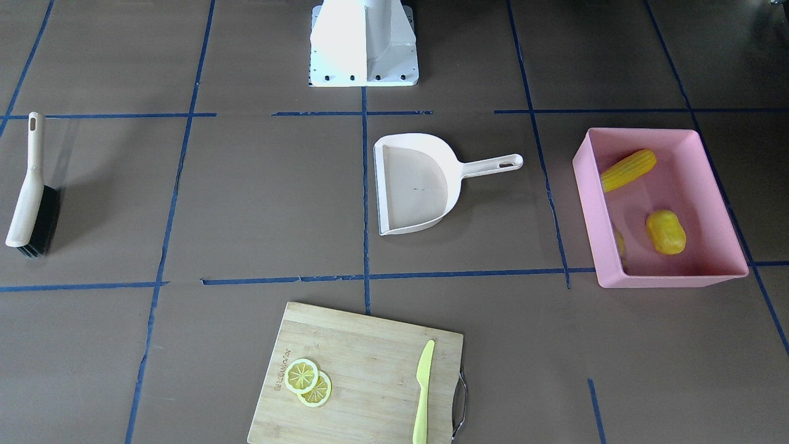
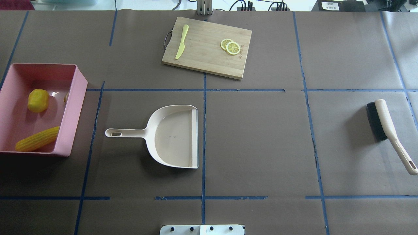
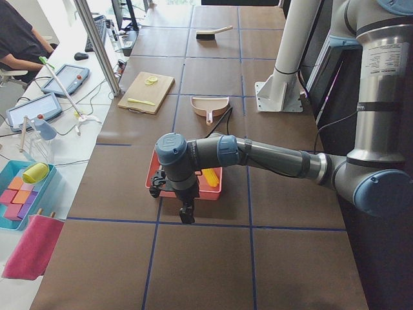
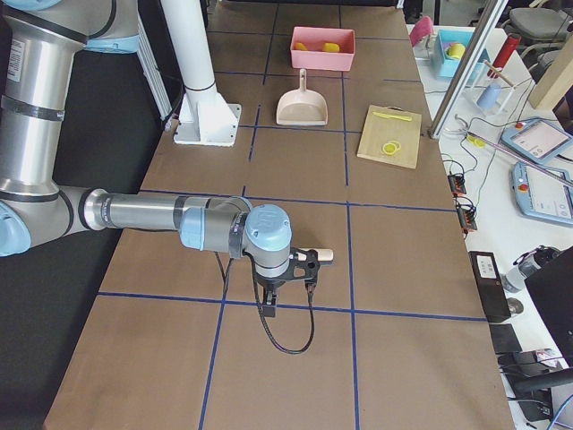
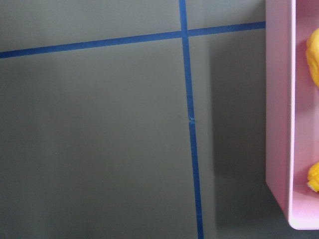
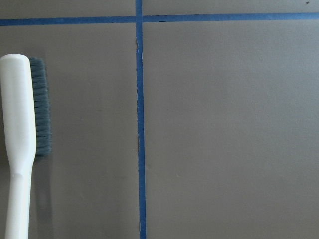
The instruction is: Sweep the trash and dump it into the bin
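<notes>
Overhead exterior shows corn cob [image 2: 37, 139] and potato lump [image 2: 38, 100] inside bin [image 2: 77, 111].

The large pink bin [image 2: 75, 112] sits upright, open side up, on the robot's left. Inside it lie a long yellow corn cob [image 2: 37, 139], an oval potato lump [image 2: 38, 100], and a ginger root [image 2: 66, 97] half hidden against one wall.

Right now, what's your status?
Left gripper, right gripper: open and empty. Corn cob, potato lump in bin, third piece half hidden. Dustpan empty, brush lying free.
</notes>
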